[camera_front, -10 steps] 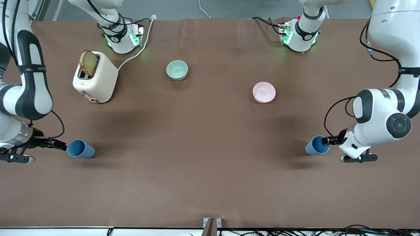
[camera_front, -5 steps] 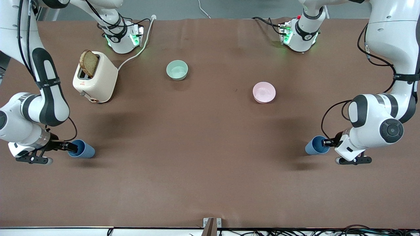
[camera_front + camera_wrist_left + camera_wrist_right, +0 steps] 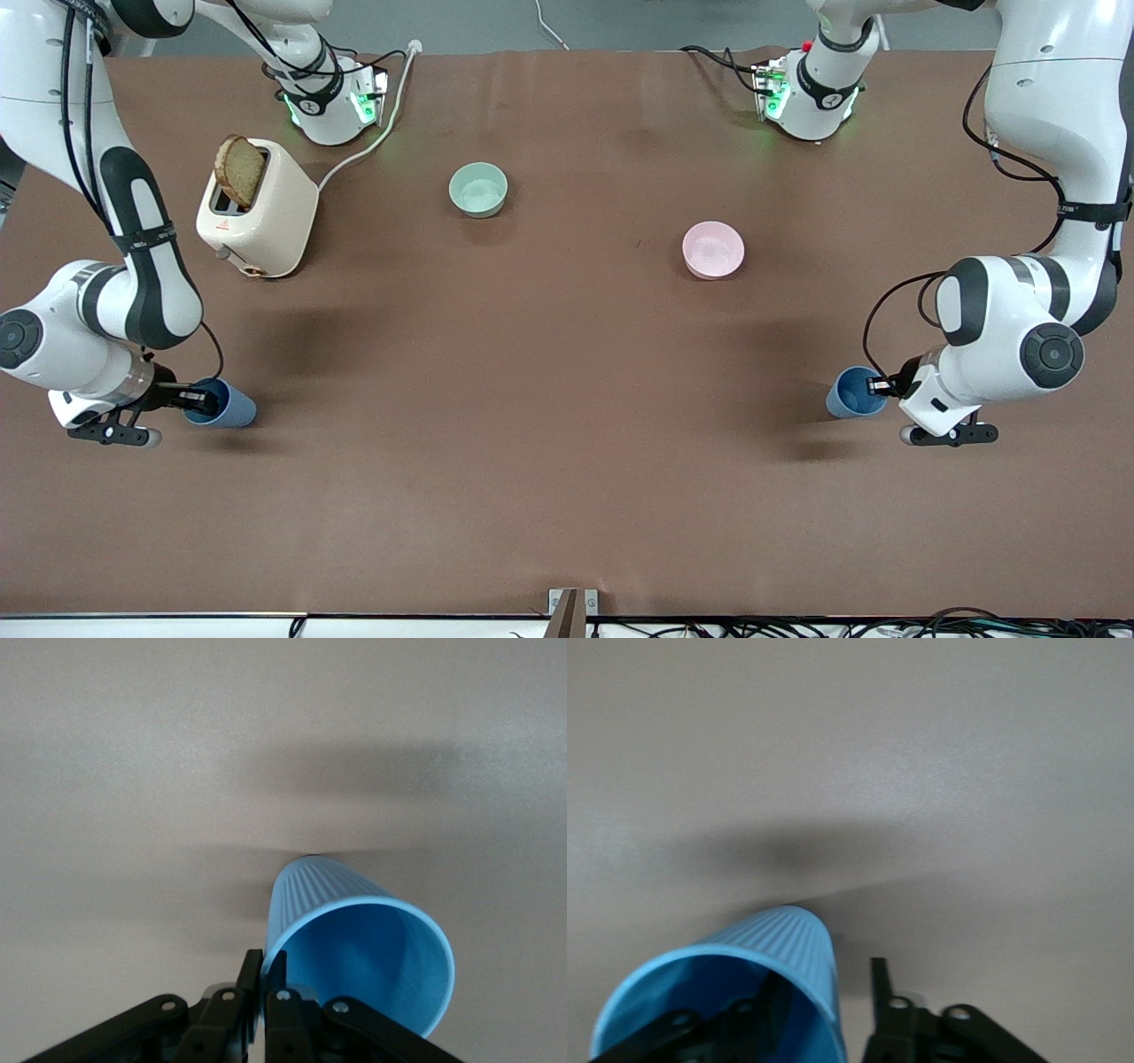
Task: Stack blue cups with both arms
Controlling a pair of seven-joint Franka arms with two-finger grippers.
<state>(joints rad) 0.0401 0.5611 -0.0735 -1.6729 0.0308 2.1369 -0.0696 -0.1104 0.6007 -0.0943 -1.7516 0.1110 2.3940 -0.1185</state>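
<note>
Two blue cups stand upright on the brown table point(image 3: 567, 496), well apart, both in the half of the table nearer the front camera. One cup point(image 3: 232, 405) stands near the edge at the right arm's end; the other cup point(image 3: 852, 392) stands near the edge at the left arm's end. Each arm is the nearer one to its own cup.

The left gripper point(image 3: 877, 386) is at the rim of its cup. In the left wrist view, the two fingers point(image 3: 251, 979) are drawn close together and pinch the cup wall point(image 3: 354, 939) at the rim: one finger is outside, the other inside the mouth. The gripper is narrow and holds the cup by its wall.

The right gripper point(image 3: 197, 399) is at the rim of the other cup. In the right wrist view, one finger point(image 3: 772, 1010) is inside the mouth of the cup point(image 3: 744, 979) and the other finger point(image 3: 880, 979) is outside, with a visible gap to the ribbed wall. The gripper straddles the wall but is not yet closed on it.

Each cup's long axis is vertical, mouth up, and each gripper reaches it from the table-end side. Judgement: stacking requires both cups to travel inward along the table toward each other, and the right gripper must close before it lifts.

A toaster point(image 3: 257, 213) with a bread slice point(image 3: 239, 170), a mint-green bowl point(image 3: 478, 189) and a pink bowl point(image 3: 713, 249) stand nearer the bases' edge.
</note>
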